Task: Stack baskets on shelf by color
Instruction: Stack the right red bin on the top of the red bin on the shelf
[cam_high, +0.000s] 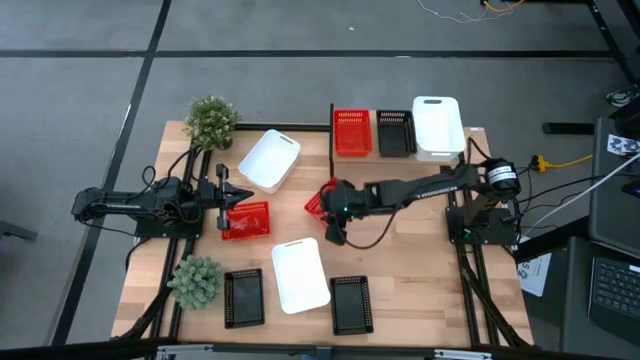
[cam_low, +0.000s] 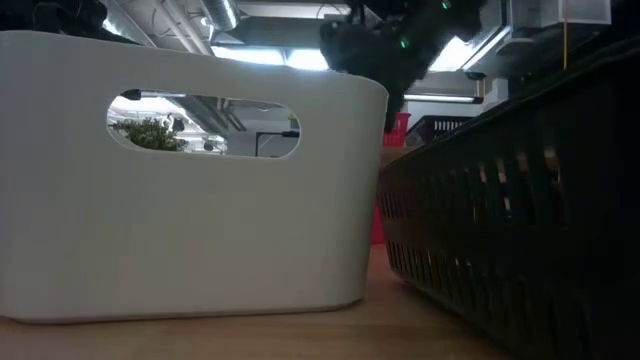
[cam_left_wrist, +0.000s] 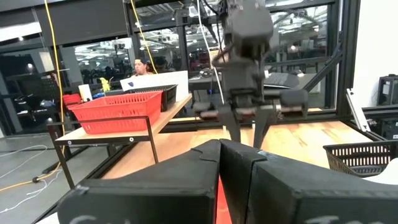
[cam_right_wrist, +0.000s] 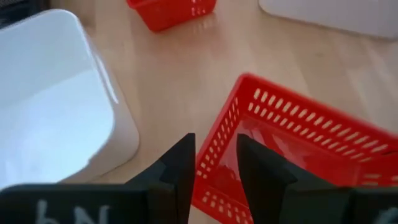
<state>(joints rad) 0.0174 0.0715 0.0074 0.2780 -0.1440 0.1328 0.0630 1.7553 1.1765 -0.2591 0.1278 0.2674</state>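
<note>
On the shelf (cam_high: 470, 135) at the far side stand a red basket (cam_high: 351, 133), a black basket (cam_high: 395, 133) and a white basket (cam_high: 437, 125). My left gripper (cam_high: 224, 207) is shut in the air well above a red basket (cam_high: 248, 220) at mid-left. My right gripper (cam_right_wrist: 214, 165) is part open above a second red basket (cam_right_wrist: 292, 155) at mid-table, which also shows in the high view (cam_high: 316, 200). Loose on the table are white baskets (cam_high: 270, 160) (cam_high: 300, 275) and black baskets (cam_high: 243, 297) (cam_high: 351, 303). My left gripper comes level from the table's left, high above the red basket. Only a red strip (cam_left_wrist: 218, 196) shows between its shut fingers, which are clear of the basket. My right gripper is part open above the red basket's mesh wall near a corner (cam_right_wrist: 214, 146), not yet around it. It comes from above, slanting. The basket sits tilted; I cannot tell whether its lower edge is on the table.
Two small green plants stand at the far left (cam_high: 211, 120) and near left (cam_high: 196, 280). The near white basket (cam_low: 190, 180) and a black basket (cam_low: 520, 220) fill the low view. Bare wood lies at the table's mid-right (cam_high: 420, 250).
</note>
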